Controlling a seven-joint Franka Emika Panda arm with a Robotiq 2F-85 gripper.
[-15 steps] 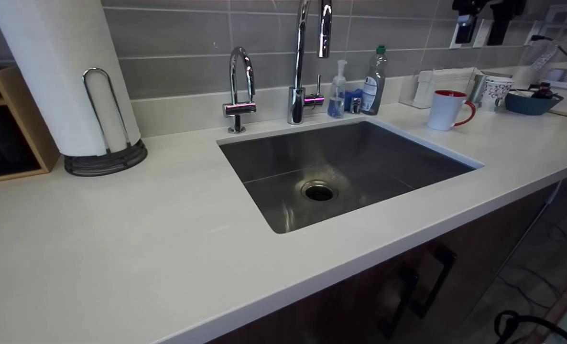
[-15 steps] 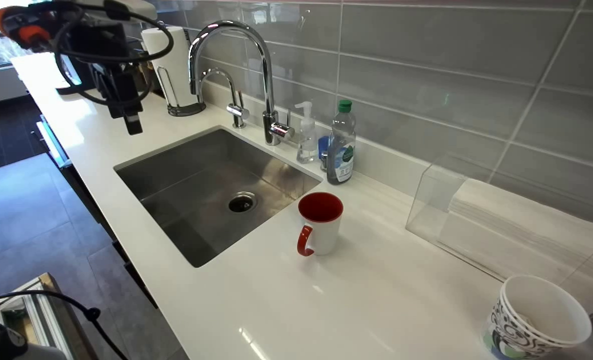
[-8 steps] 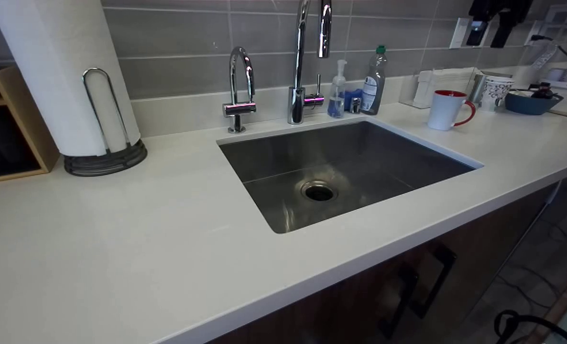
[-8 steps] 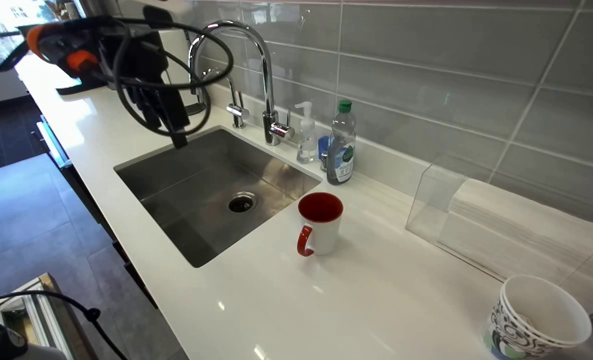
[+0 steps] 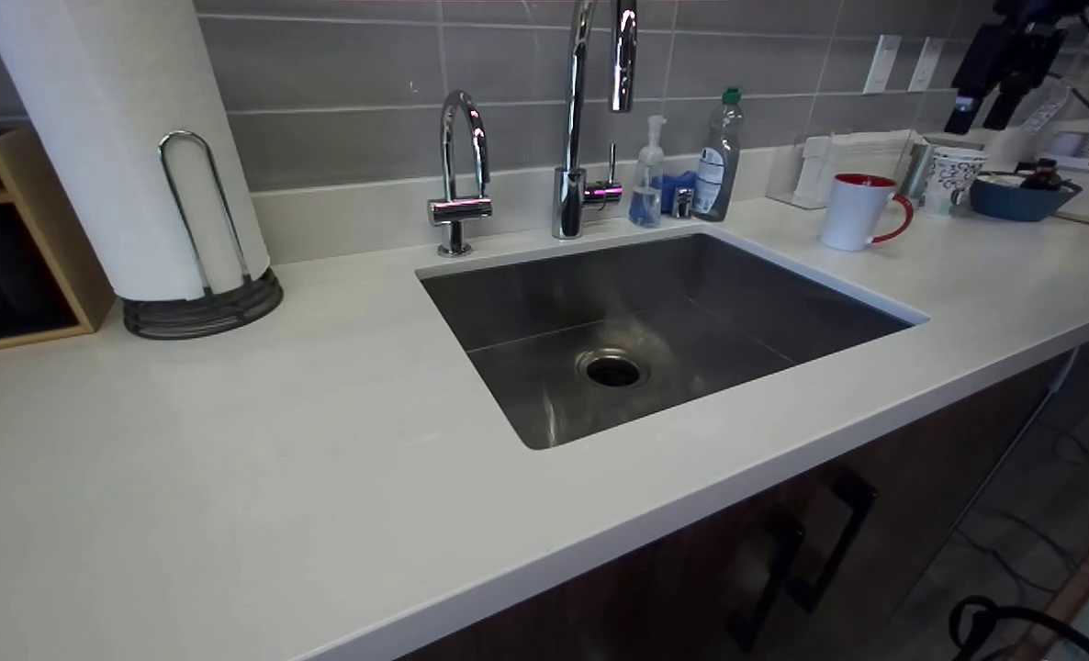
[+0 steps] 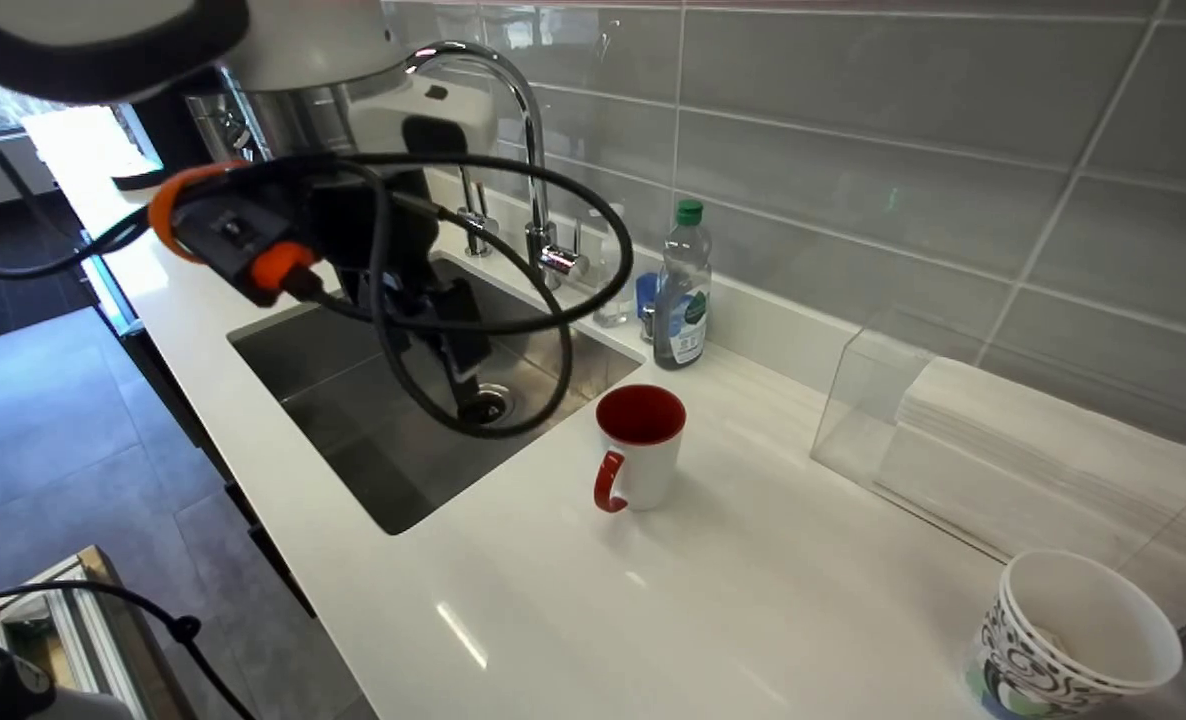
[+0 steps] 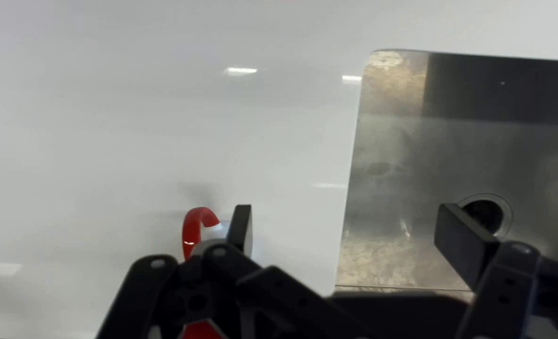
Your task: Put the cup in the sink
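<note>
Cup (image 5: pixel 852 216): standing on the desk (image 5: pixel 324 413), at 2 o'clock from the sink (image 5: pixel 710 340) in an exterior view | hand (image 7: pixel 347 223): spread wide, up in the air | green-top bottle (image 5: pixel 717 170): same view, 10 o'clock from the cup

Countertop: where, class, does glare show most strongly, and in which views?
Wrist view: small white glints on the countertop, one beside the sink; in an exterior view: a slanting streak nearer the camera than the cup, and a washed-out far end.
</note>
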